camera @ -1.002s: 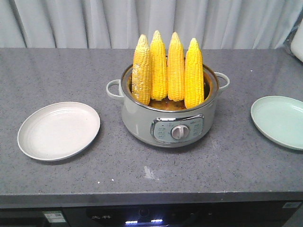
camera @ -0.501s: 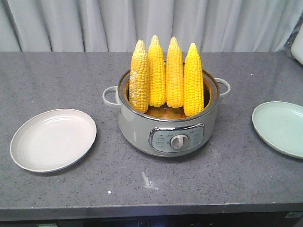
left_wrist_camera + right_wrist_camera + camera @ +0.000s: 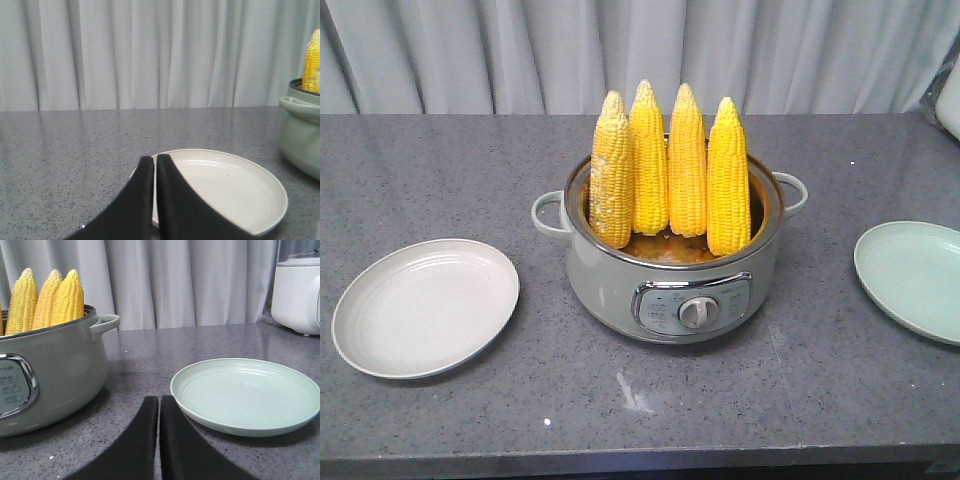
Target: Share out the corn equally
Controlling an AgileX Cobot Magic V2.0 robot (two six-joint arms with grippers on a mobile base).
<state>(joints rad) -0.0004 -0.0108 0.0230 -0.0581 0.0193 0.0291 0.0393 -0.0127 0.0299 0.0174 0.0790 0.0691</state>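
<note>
**Four cobs upright in the pot, both plates bare**

The corn (image 3: 687, 160) is four yellow cobs standing in a grey-green pot (image 3: 605, 285) at the middle of the grey speckled tabletop (image 3: 440, 170). Each cob has its long axis close to vertical, tapered tip up and butt down inside the pot. They stand side by side in a row from left to right, touching or nearly so. The leftmost cob is paler and leans a little to the left; the rightmost stands nearest and rests against the near rim.

On the near wall of the pot is a chrome-edged panel (image 3: 665, 308) with a round knob (image 3: 695, 312). There is small print around the knob — too fine to read in any view. No brand name can be made out.

A white plate (image 3: 425, 308) lies to the left of the pot and a green plate (image 3: 910, 280) to the right, each well apart from it. A pale smear (image 3: 635, 390) marks the tabletop near the front edge.

The left fingers (image 3: 135, 200) are short of the tabletop, pointing level toward the white plate, pressed together with only a thin slit between them, holding nothing. The right fingers (image 3: 140, 440) are closed the same way — short of the tabletop, pointing level toward the gap between pot and green plate, gripping nothing.

A grey curtain (image 3: 620, 50) hangs behind, and a white appliance (image 3: 297, 290) stands at the far right.
</note>
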